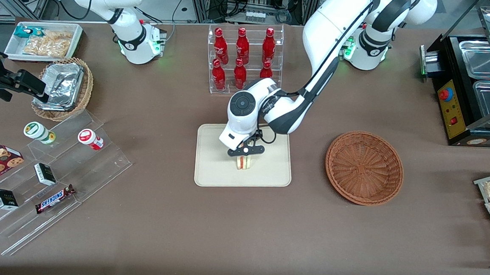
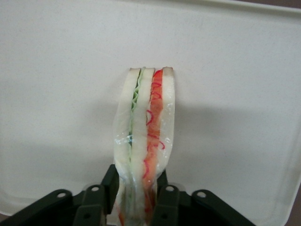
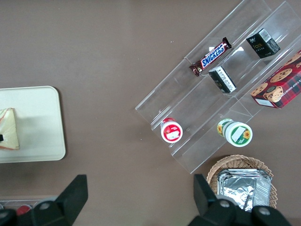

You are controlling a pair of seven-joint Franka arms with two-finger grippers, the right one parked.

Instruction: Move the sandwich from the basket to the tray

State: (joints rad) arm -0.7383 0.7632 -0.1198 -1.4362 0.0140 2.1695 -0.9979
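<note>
— So where was the sandwich at that point?

— It stood on edge over the tray, with the gripper clamped on its upper part. The wrist camera showed both fingers pressed against the bread faces, through what looked like clear wrap. Whether its bottom edge touched the tray, I couldn't tell.

— And the basket?

— It sat toward the working arm's end of the table, well apart from the tray, with nothing in it.

— How did you judge the sandwich would handle?

— Light and soft, I thought. The bread would squash under a hard pinch, and the wrap looked slippery. Gripping across the flat faces, as it was, seemed the sound hold; squeezing the cut edge risked pushing the red and green filling out.
</note>
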